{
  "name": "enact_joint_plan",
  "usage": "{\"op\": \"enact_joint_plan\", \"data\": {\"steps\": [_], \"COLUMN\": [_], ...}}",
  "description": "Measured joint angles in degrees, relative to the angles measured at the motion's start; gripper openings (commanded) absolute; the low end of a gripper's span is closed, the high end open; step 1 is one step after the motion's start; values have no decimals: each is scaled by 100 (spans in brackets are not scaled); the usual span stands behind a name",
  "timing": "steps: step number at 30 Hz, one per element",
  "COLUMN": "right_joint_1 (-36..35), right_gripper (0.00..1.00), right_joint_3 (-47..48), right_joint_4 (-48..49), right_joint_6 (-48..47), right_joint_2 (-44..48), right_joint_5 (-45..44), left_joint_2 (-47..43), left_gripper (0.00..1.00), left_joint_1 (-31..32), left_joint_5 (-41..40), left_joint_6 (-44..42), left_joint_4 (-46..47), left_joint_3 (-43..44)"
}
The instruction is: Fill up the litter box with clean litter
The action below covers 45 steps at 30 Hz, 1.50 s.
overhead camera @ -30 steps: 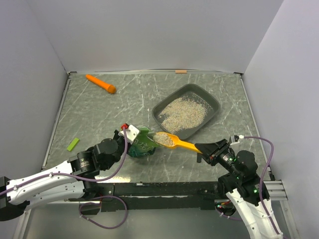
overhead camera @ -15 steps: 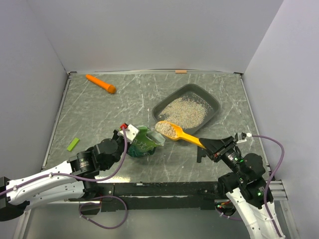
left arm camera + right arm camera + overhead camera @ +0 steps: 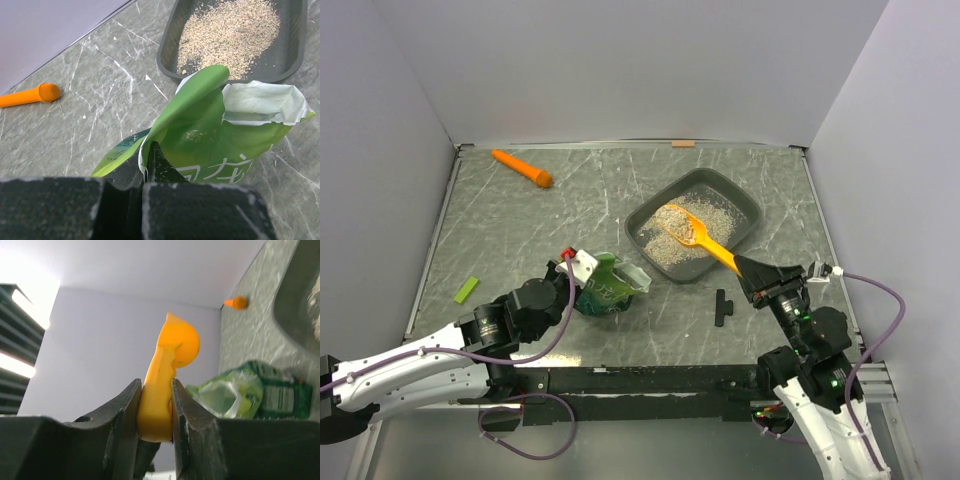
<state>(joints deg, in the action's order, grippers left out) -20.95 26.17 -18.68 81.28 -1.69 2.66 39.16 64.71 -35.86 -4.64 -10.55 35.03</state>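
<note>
Top view: the box [image 3: 750,207] sits right of centre on the table [image 3: 520,230], litter [image 3: 665,248] spread inside. The right gripper [image 3: 747,268] holds the scoop [image 3: 695,230] over it, and the left gripper [image 3: 582,268] pinches the bag [image 3: 608,285] just beside the box.
Left wrist: jaws pressed together on the bag's edge, its mouth gaping.
Right wrist: fingers [image 3: 122,415] clamp the scoop's handle.

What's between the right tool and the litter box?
The orange scoop: the right tool holds its handle, and its bowl is over the litter box. The top view shows it.
</note>
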Motion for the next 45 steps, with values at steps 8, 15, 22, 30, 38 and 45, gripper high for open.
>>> {"op": "enact_joint_plan", "data": {"steps": [8, 15, 22, 30, 38, 45], "right_joint_1": [0, 0, 0, 0, 0, -4], "right_gripper": [0, 0, 0, 0, 0, 0], "right_joint_3": [-570, -793, -780, -533, 136, 1099], "right_joint_4": [435, 785, 841, 1025, 1132, 1005], "right_joint_6": [-129, -461, -992, -1832, -3051, -4266], "right_joint_2": [-697, -1541, -2697, -3436, -4181, -4868], "right_joint_5": [-669, -1029, -1132, -1220, -1182, -1174], "left_joint_2": [-68, -68, -66, -66, -52, -33], "left_gripper": [1, 1, 1, 1, 1, 1], "left_joint_1": [0, 0, 0, 0, 0, 0], "left_joint_5": [-2, -9, -94, -136, -153, -164], "left_joint_6": [-4, -4, 0, 0, 0, 0], "left_joint_4": [-7, -9, -11, -13, -24, -22], "left_joint_3": [0, 0, 0, 0, 0, 0]}}
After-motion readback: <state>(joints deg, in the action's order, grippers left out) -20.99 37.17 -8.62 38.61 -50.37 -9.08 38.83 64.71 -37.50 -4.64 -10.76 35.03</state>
